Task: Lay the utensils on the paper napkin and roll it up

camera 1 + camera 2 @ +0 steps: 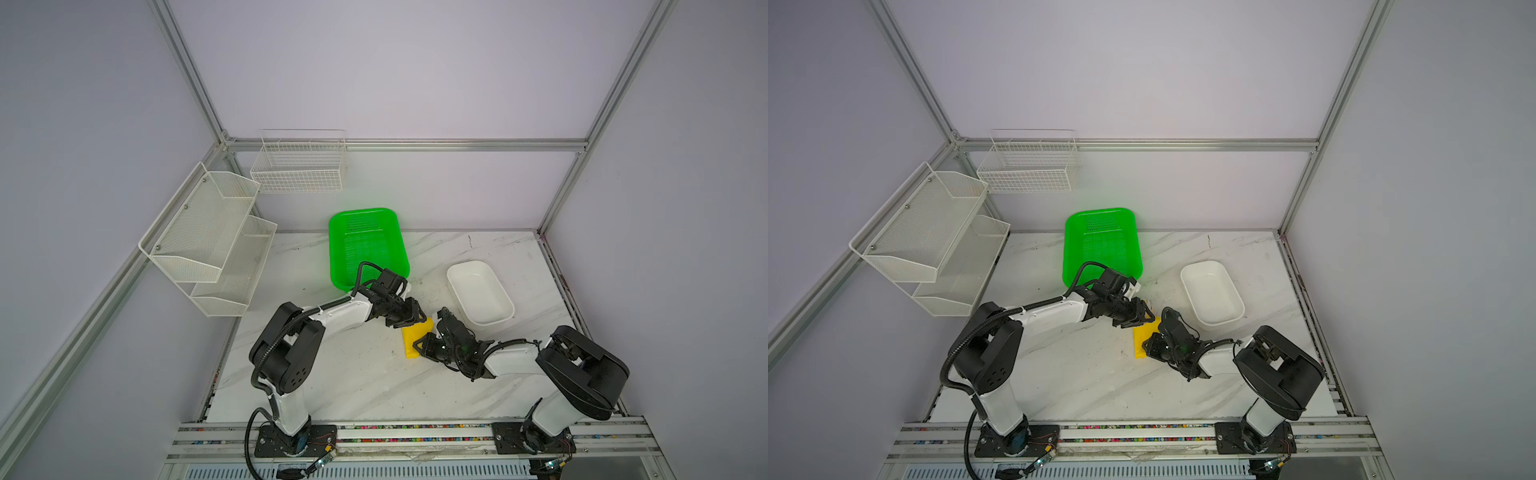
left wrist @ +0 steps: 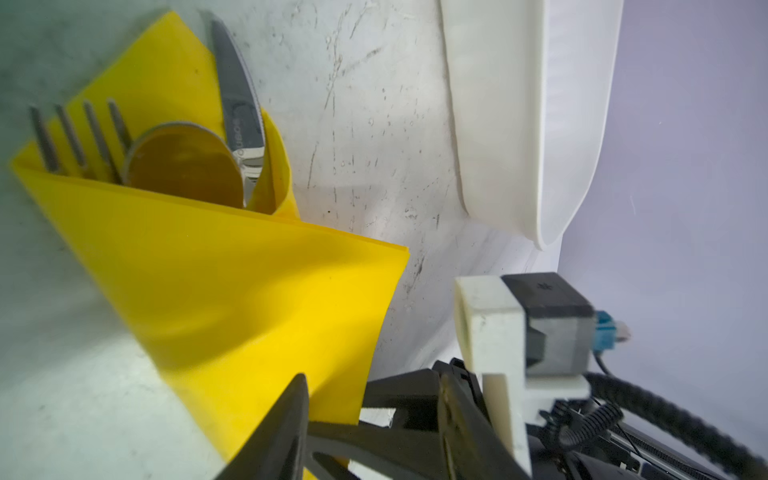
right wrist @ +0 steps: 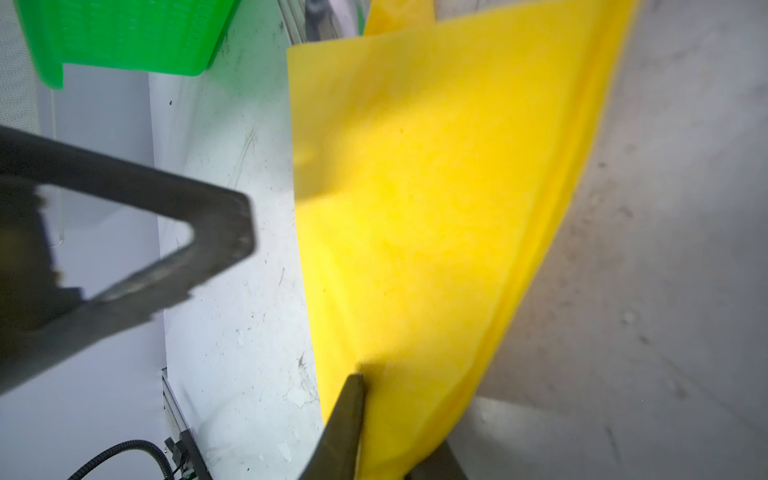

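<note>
Currently the paper napkin (image 2: 232, 270) is seen folded over on the marble table (image 1: 353, 374), near the green basket (image 1: 336, 249) and the white tray (image 1: 457, 274). The fork (image 2: 70, 137) tines, spoon (image 2: 183, 162) bowl and knife (image 2: 237, 95) blade are noted protruding from its open end. The right gripper (image 1: 420, 345) is closing on one napkin corner, paper not yet pinched between its fingers; the left gripper (image 1: 417, 321) is held just beside it, jaws apart, nothing clamped.
</note>
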